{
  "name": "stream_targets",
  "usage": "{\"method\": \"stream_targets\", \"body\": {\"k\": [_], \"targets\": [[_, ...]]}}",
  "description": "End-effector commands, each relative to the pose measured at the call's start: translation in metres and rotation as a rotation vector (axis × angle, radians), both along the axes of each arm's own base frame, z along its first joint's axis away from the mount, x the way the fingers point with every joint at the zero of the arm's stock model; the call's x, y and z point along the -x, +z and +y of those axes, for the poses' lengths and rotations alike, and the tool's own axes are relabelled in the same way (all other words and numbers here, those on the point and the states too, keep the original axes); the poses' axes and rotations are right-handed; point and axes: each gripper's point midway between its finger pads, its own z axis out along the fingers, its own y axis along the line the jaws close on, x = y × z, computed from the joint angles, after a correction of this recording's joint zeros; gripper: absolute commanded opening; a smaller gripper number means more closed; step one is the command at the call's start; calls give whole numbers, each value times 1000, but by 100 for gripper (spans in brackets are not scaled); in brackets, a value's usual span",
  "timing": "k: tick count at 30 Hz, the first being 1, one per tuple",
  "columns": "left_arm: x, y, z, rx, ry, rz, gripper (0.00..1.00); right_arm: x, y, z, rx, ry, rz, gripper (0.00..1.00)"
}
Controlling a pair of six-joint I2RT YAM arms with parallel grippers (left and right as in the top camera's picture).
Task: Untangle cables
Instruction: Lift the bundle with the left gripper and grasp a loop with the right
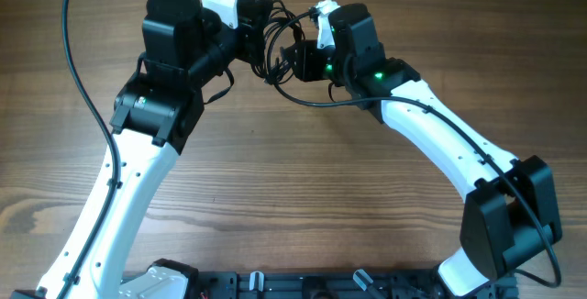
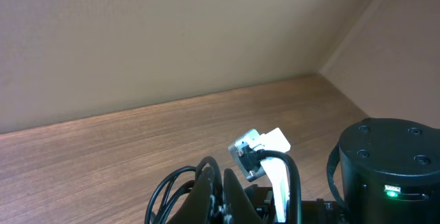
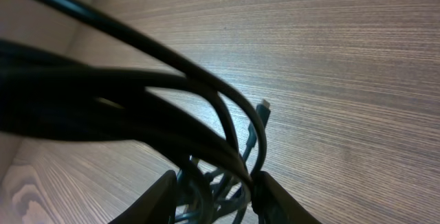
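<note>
- Where it shows between and around the arms, the wooden table [image 1: 303,180] is brown with a fine grain; in the left wrist view it ends against a plain beige wall [image 2: 172,38].
- Left arm [image 1: 128,180]: a white link rising from the near edge to black joints, reaching to the far middle of the table.
- Right arm [image 1: 440,134]: a white link bent inward from the near right corner, with green lights on its black wrist; it meets the left arm at the far middle.
- Left gripper [image 1: 260,38]: the jaws are pressed fully together on the cables [image 1: 275,40], whose loops [image 2: 168,189] come out just beside its fingers [image 2: 221,193].
- Right gripper [image 1: 287,60]: it faces the left gripper at close range. In its own view the fingers [image 3: 159,200] stand apart with several strands running through the gap; whether they already press on the strands cannot be told.
- Cables [image 3: 206,114]: a dark tangle of thin loops, hanging between the two grippers and raised off the table.
- White fitting [image 2: 261,145]: it sits on the right gripper, with a thicker black lead plugged in.
- Plug [image 3: 265,107]: a small dark end hanging free from one strand, above the wood.
</note>
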Motion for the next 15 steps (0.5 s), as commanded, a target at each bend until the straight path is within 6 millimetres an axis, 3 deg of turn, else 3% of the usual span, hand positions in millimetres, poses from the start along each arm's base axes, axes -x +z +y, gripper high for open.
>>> {"method": "stream_targets", "body": {"k": [1,4,15], "targets": [[8,23,1,29,-13,-47,4,2,-15,2,8,6,32,38],[7,23,1,29,-13,-47,4,1,-19,-3,30,-16,40,41],[-6,4,0,6,3,-12,4,5,-32,-15,90,-54,82,29]]}}
